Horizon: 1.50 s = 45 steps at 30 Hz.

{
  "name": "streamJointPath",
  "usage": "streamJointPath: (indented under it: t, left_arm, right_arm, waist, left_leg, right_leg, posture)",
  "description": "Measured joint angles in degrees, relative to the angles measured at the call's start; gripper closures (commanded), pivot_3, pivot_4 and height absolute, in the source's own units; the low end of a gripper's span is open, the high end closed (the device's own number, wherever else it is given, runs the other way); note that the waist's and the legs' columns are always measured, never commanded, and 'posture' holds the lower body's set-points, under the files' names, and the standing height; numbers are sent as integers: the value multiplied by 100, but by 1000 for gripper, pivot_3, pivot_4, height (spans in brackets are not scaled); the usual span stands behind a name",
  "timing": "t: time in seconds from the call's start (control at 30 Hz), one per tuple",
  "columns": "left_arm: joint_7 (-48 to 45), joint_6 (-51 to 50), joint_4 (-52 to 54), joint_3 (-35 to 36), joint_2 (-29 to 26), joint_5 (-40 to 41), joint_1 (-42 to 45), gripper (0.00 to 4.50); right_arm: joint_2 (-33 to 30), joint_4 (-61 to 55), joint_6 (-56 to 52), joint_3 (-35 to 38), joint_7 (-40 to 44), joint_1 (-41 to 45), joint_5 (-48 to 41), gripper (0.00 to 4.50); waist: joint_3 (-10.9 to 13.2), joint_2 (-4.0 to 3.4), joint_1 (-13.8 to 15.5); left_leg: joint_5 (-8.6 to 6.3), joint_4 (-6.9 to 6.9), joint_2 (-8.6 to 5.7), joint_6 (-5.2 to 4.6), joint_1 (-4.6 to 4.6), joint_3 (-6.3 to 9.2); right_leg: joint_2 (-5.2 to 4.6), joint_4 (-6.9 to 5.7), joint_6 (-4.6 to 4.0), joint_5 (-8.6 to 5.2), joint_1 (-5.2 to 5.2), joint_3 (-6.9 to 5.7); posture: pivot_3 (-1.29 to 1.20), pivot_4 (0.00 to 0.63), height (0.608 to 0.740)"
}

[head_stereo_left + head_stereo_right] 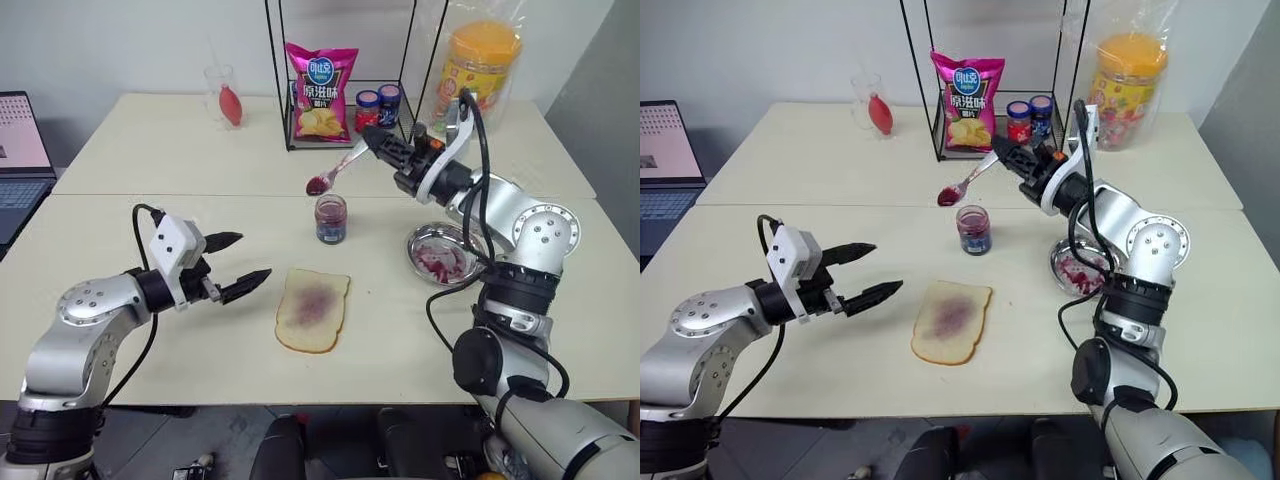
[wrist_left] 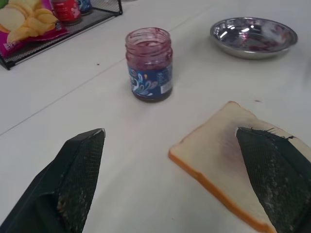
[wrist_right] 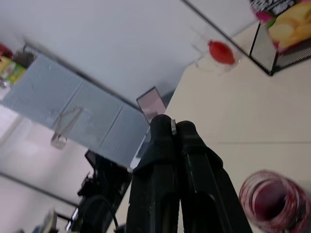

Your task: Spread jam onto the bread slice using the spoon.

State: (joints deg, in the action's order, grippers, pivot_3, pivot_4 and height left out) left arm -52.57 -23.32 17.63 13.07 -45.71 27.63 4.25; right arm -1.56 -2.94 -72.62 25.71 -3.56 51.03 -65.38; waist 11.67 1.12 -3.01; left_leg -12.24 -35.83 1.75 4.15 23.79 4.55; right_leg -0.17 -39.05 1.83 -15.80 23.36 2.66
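Cream desk [image 1: 150, 150] carries everything, a seam running across it; at the far edge a black wire rack [image 1: 345, 75] holds a pink chip bag [image 1: 322, 92] and two small capped jars [image 1: 378, 102], with a wrapped yellow-lidded container [image 1: 482, 62] beside the rack and a clear cup with something red inside [image 1: 226, 98] further toward the robot's left; laptop [image 1: 22, 150] at the far left edge; right end effector [image 1: 372, 140] is raised above the desk behind the jar, fingers pressed shut on the spoon [image 1: 336, 170] handle, the spoon angling down and leftward with its red-smeared bowl hanging just above and behind the jam jar [image 1: 331, 218], not touching it; left end effector [image 1: 240, 262] hovers low over the desk left of the bread slice [image 1: 313, 309], fingers spread wide, holding nothing, near the bread but apart from it; bread slice lies flat near the front middle of the desk, purplish stain in its centre; round metal dish [image 1: 440, 253] with red smears sits right of the jar; jam jar stands open and upright, between the bread and the rack.
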Motion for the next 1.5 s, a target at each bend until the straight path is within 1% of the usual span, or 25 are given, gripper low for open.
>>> streamJointPath:
  t: [0.07, 0.1, 0.27, 0.33, 0.37, 0.43, 0.5, 0.67, 0.77, 0.97, 1.13, 1.23, 1.33, 1.5]
  left_arm:
    - [-53, 41, 49, 32, -26, -29, -119, 0]
    - [-110, 192, 116, 33, -68, -130, -343, 0]
    - [-293, 695, 278, -2, -127, -467, -904, 0]
    - [-297, 794, 350, -7, -102, -518, -1079, 0]
    - [-300, 814, 396, -7, -91, -519, -1142, 0]
    - [-320, 895, 436, -19, -89, -551, -1252, 0]
    - [-331, 916, 436, -23, -94, -606, -1284, 0]
    - [-406, 1057, 436, -81, -120, -733, -1282, 0]
    - [-424, 1072, 436, -191, -119, -758, -1225, 0]
    - [-399, 1074, 431, -363, -100, -779, -959, 0]
    - [-411, 1107, 373, -394, -83, -797, -901, 0]
    - [-412, 1105, 312, -401, -83, -803, -877, 0]
    - [-412, 1105, 245, -401, -83, -839, -896, 0]
    - [-481, 1252, 242, -383, -13, -750, -1155, 0]
  right_arm:
    - [-5, -187, -77, -169, 11, -156, -24, 4453]
    - [-85, -477, -132, -503, 114, -399, -32, 4453]
    - [-312, -915, -79, -1303, 562, -903, 163, 4453]
    - [-553, -1109, 133, -1869, 937, -1181, 490, 4453]
    - [-631, -1129, 201, -2045, 1047, -1283, 614, 4453]
    - [-795, -1133, 470, -2511, 1367, -1538, 1029, 4453]
    - [-851, -1128, 666, -2804, 1570, -1678, 1302, 4453]
    - [-972, -1130, 1183, -3361, 2058, -1697, 1879, 4453]
    - [-1060, -1131, 1390, -3534, 2247, -1684, 2142, 4453]
    - [-1430, -1286, 2062, -4014, 2730, -1634, 2892, 4453]
    - [-1432, -1362, 2427, -4035, 2849, -1603, 3266, 4453]
    - [-1461, -1454, 2437, -3942, 2925, -1579, 3259, 4453]
    - [-1460, -1578, 2055, -3552, 2936, -1498, 2916, 4453]
    - [-1065, -1605, 1060, -2643, 2562, -1496, 1867, 4453]
  waist:
    - [0, 0, 0]
    - [0, -1, -1]
    - [0, -1, -11]
    - [-1, 1, -8]
    - [-2, 1, -9]
    - [-1, 1, -10]
    - [-1, 1, -13]
    - [-2, 2, -12]
    - [-2, 2, -8]
    - [-2, 3, -9]
    - [-2, 3, -9]
    - [-2, 3, -8]
    - [-2, 3, -7]
    - [-2, 3, -9]
  left_leg:
    - [0, 0, 0, 0, -1, 1]
    - [0, 0, 1, 0, -1, 1]
    - [0, -1, 1, 0, -1, 0]
    - [0, -2, 1, 0, -1, 0]
    - [0, -3, 2, 0, -1, 0]
    - [0, -3, 2, 0, -2, 0]
    - [1, -3, 4, 0, -2, 1]
    - [1, -4, 3, 0, -2, 0]
    - [1, -4, 3, 0, -2, 0]
    - [1, -4, 3, 0, -2, 0]
    - [1, -5, 3, 0, -2, 1]
    - [1, -5, 3, 0, -2, 1]
    - [1, -5, 3, 0, -2, 1]
    - [1, -4, 5, 0, -3, 1]
  right_leg:
    - [0, -1, 0, 0, 0, -2]
    - [0, 0, -1, -1, 1, -1]
    - [1, 1, -1, -2, 2, 0]
    - [1, 1, 5, -5, 2, 1]
    - [1, 2, 24, -16, 1, 1]
    - [1, 1, 24, -16, 2, 1]
    - [2, 0, 23, -15, 2, 0]
    - [3, 1, 24, -15, 2, 2]
    - [2, 2, 24, -15, 2, 1]
    - [3, 1, 25, -15, 2, 0]
    - [2, 0, 25, -14, 2, 0]
    - [2, 0, 24, -14, 2, 0]
    - [2, 0, 18, -10, 2, 0]
    - [3, -2, -1, 1, 2, -2]
  posture:
    - [0, 150, 740]
    - [0, 150, 740]
    - [0, 150, 740]
    - [0, 150, 740]
    - [0, 150, 740]
    - [0, 150, 740]
    - [0, 150, 740]
    - [0, 150, 740]
    - [0, 150, 740]
    - [0, 150, 740]
    - [0, 150, 740]
    - [0, 150, 740]
    - [0, 150, 740]
    - [0, 150, 740]
